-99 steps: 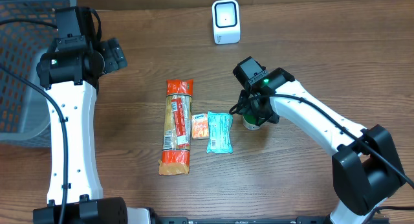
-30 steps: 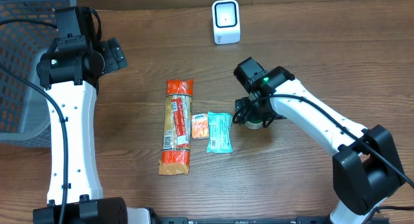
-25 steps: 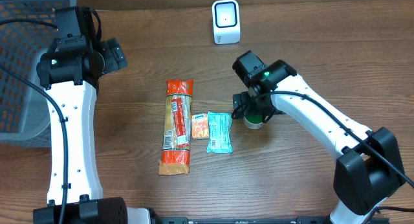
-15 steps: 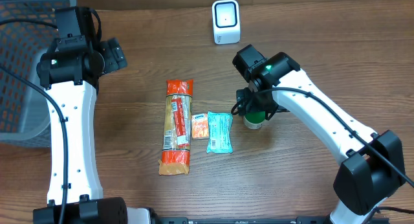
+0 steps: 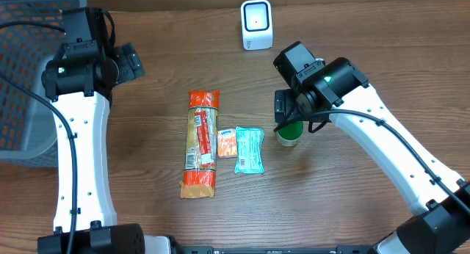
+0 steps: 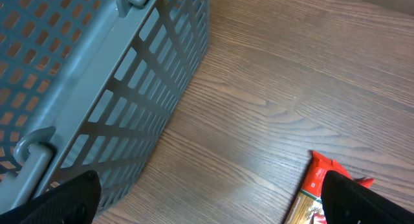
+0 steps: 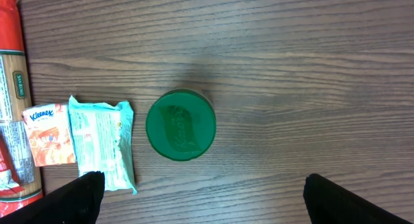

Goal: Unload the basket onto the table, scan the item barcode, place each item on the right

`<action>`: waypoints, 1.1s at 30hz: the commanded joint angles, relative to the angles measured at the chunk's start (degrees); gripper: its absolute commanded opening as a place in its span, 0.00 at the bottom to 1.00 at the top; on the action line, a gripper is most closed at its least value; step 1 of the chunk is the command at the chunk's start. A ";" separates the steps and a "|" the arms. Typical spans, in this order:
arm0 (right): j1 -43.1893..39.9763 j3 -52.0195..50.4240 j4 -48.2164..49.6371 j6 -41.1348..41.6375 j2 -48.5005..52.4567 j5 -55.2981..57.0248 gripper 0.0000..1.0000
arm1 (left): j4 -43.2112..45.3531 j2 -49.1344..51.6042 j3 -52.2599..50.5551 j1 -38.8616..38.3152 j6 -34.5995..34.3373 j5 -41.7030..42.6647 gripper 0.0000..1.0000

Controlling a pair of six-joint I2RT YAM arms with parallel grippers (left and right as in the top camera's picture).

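Wood-grain table (image 5: 382,56) fills every view, with a white scanner (image 5: 256,24) standing at its far edge and a grey basket (image 5: 26,78) at the far left. The right gripper (image 5: 288,113) hangs over the jar (image 5: 289,133), whose round green lid faces up. In the right wrist view its jaws stand fully wide, one dark fingertip in each lower corner, and the jar sits clear between and beyond them, touched by neither; the gripper holds nothing. Just left of the jar lies a teal packet (image 5: 249,149), then a small orange tissue pack (image 5: 227,142) touching it, then a long red-ended pasta packet (image 5: 200,144), all flat in a row near the table's middle. The scanner is well apart from the jar, towards the far edge. The left gripper (image 5: 133,62) is also spread wide and empty, poised above bare wood beside the basket's slatted wall, with only the pasta packet's red end showing at the lower right of its view.
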 commanded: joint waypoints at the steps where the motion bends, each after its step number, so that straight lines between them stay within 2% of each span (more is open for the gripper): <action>1: 0.22 1.33 0.04 0.63 -0.79 -0.17 1.00 | 0.04 -0.81 1.11 -0.04 0.50 -0.76 1.00; 4: 0.22 0.76 -0.15 3.34 -0.81 -0.24 1.00 | 0.02 -0.81 1.11 -0.04 0.50 -0.76 1.00; 11: 0.22 -5.03 2.78 3.50 -0.74 -1.36 1.00 | 0.02 -0.81 1.11 -0.04 0.50 -0.76 1.00; 19: 0.22 -12.26 9.79 3.48 -0.74 -3.08 1.00 | 0.02 -0.81 1.11 -0.04 0.50 -0.76 1.00; 33: 0.22 -15.54 17.40 3.45 2.01 -6.54 1.00 | 0.04 -0.81 1.11 -0.04 0.50 -0.76 0.99</action>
